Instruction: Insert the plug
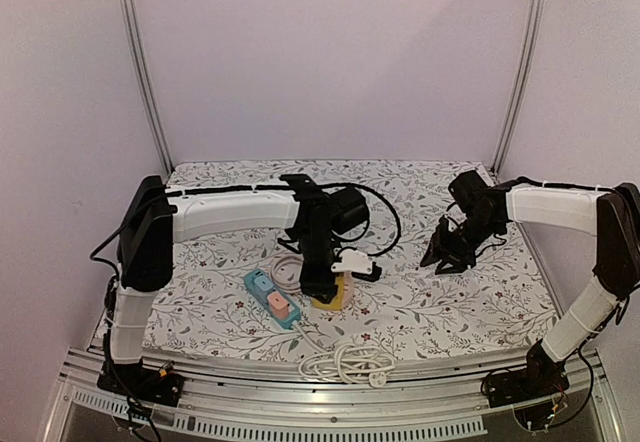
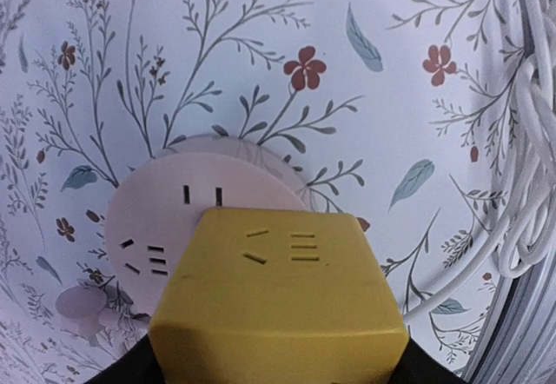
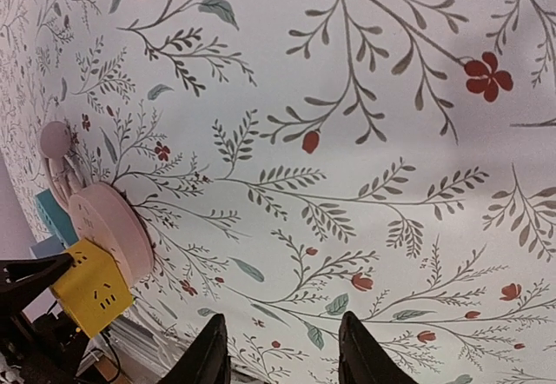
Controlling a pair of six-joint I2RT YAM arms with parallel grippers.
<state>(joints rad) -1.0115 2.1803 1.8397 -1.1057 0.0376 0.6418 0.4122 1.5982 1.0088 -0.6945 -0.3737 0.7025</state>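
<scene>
My left gripper (image 1: 322, 287) points down and is opening around a yellow cube adapter (image 1: 333, 299). In the left wrist view the cube (image 2: 278, 288) fills the lower frame between my dark fingers (image 2: 122, 374), with socket slots on its face. It sits over a pink round socket block (image 2: 165, 219); whether they touch is unclear. My right gripper (image 1: 445, 255) is open and empty above the cloth at the right. The right wrist view shows its fingertips (image 3: 213, 349) apart, with the cube (image 3: 87, 288) and the pink block (image 3: 113, 232) far left.
A teal power strip (image 1: 271, 298) with pink and light blue sockets lies left of the cube. A coiled white cable (image 1: 345, 364) lies at the table's front edge and shows in the left wrist view (image 2: 521, 141). A pink cable loop (image 1: 285, 265) lies behind the strip.
</scene>
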